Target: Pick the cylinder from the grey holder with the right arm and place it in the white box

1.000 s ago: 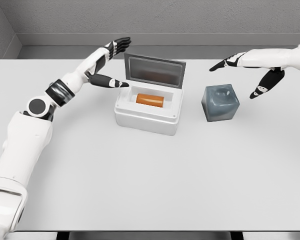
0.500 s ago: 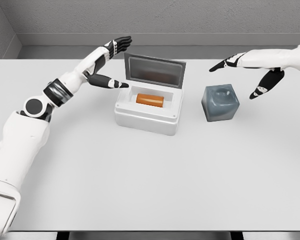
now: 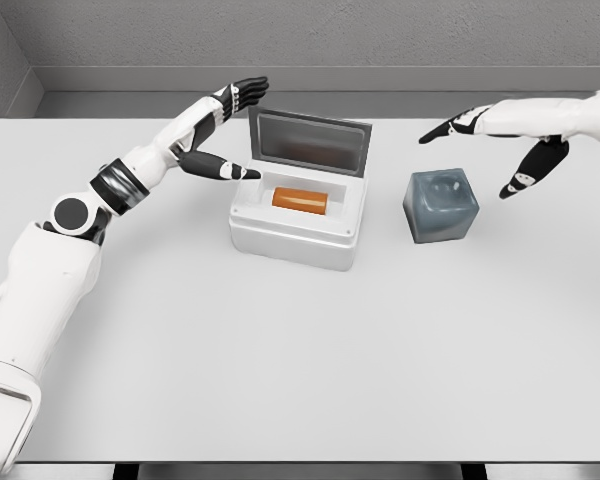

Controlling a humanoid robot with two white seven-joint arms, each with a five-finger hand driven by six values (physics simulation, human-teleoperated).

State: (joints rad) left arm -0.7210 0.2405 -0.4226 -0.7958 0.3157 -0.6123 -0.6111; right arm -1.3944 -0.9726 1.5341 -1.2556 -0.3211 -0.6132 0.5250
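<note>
An orange cylinder (image 3: 299,200) lies on its side inside the white box (image 3: 294,237), whose lid (image 3: 308,141) stands raised at the back. The grey holder (image 3: 440,205) sits to the box's right with an empty hollow on top. My right hand (image 3: 486,152) hovers above and just right of the holder, fingers spread, holding nothing. My left hand (image 3: 233,130) is beside the lid's left edge, fingers extended near the lid's upper corner and thumb pointing at the box's left rim, grasping nothing.
The white table (image 3: 300,350) stretches wide in front of the box and holder. A grey wall runs along the table's far edge.
The left hand has edged slightly right and down, closer to the lid's corner. The right hand, box, cylinder and holder have not moved.
</note>
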